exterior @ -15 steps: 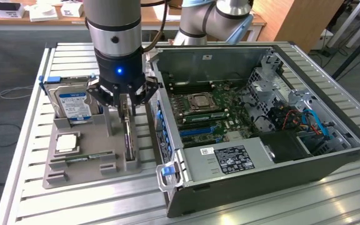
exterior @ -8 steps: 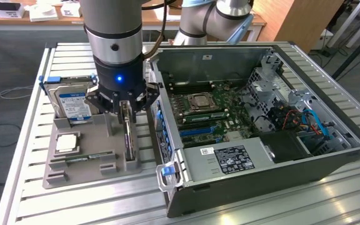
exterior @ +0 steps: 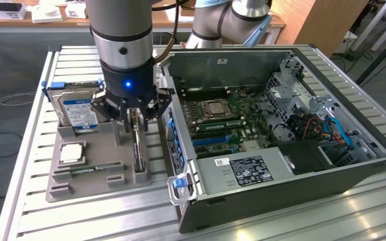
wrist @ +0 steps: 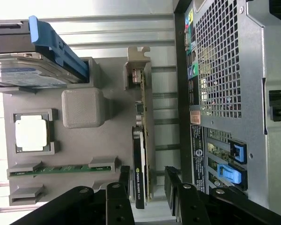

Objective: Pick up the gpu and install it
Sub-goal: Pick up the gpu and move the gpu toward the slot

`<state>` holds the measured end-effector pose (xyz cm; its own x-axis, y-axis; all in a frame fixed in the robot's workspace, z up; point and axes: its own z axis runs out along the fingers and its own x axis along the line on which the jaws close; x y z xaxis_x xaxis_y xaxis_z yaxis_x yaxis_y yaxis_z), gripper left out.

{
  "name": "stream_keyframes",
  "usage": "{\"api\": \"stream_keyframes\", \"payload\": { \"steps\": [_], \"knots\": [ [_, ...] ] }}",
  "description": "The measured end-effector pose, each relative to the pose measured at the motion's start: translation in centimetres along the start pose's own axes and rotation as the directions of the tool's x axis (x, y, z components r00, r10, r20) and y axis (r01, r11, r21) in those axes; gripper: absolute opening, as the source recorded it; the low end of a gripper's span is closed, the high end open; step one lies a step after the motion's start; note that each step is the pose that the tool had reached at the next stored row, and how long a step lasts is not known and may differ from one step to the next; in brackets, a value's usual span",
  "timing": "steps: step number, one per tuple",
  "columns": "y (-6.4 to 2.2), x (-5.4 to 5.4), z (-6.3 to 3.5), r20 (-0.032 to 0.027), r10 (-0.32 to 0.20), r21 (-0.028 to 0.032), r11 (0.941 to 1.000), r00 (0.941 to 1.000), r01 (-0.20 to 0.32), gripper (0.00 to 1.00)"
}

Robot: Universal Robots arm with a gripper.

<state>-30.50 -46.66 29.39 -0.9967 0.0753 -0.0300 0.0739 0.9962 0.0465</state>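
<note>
Now the gripper (exterior: 136,116) hangs with fingers (wrist: 172,180) spread on either side of the gpu (exterior: 138,150), not clamping it. The card stands on edge in the gray holder (exterior: 89,153), beside the open case (exterior: 354,175).

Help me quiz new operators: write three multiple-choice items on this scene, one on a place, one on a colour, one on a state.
1. Where is the gpu relative to the case? A inside it; B outside, on edge in the holder; C on top of it.
2. What colour is the frame on the drive? A red; B yellow; C blue.
3. The gripper is: A open, astride the gpu; B shut on the drive; C shut on nothing, over the case.
Answers: 1 B, the gpu stands in the grey holder beside the case. 2 C, a blue frame clips the drive. 3 A, gaps show between each finger and the gpu.
</note>
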Motion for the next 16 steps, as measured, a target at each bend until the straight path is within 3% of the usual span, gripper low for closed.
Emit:
{"api": "stream_keyframes", "payload": {
  "steps": [1, 4, 16],
  "knots": [
    [0.00, 0.0, 0.00, 0.0000, 0.000, 0.0000, 1.0000, 1.0000, 0.000, 0.43],
    [-0.01, 0.0, 0.12, 0.0002, 0.000, -0.0002, 1.0000, 1.0000, 0.000, 0.43],
    [-0.11, 0.2, 2.28, 0.0013, 0.000, -0.0003, 1.0000, 1.0000, 0.000, 0.43]
  ]
}}
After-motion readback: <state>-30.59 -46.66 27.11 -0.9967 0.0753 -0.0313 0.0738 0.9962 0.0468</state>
